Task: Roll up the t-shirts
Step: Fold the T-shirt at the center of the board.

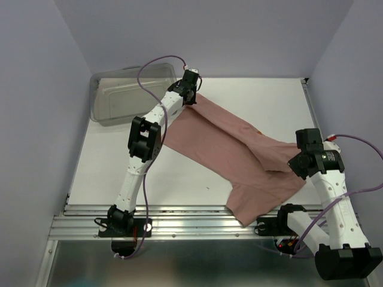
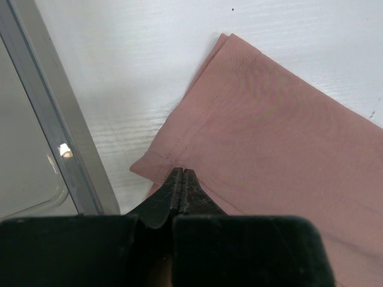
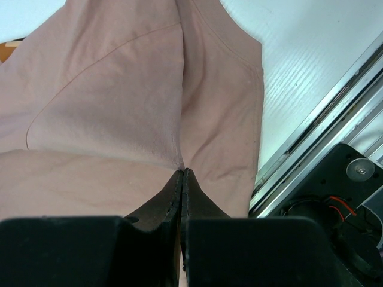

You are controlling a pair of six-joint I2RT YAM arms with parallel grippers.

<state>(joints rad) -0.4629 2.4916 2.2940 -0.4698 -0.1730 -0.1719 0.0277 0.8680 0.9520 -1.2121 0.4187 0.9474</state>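
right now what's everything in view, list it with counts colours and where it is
t-shirt: one, dusty pink, spread diagonally across the table
bin: one, clear grey, table's far left corner
table: one, white, under both
rail: one, silver, along the table's near edge
left arm and right arm: white and black, based at the near edge
left gripper: one, black, shut on the t-shirt's far corner by the bin
right gripper: one, black, shut on the t-shirt's near right part
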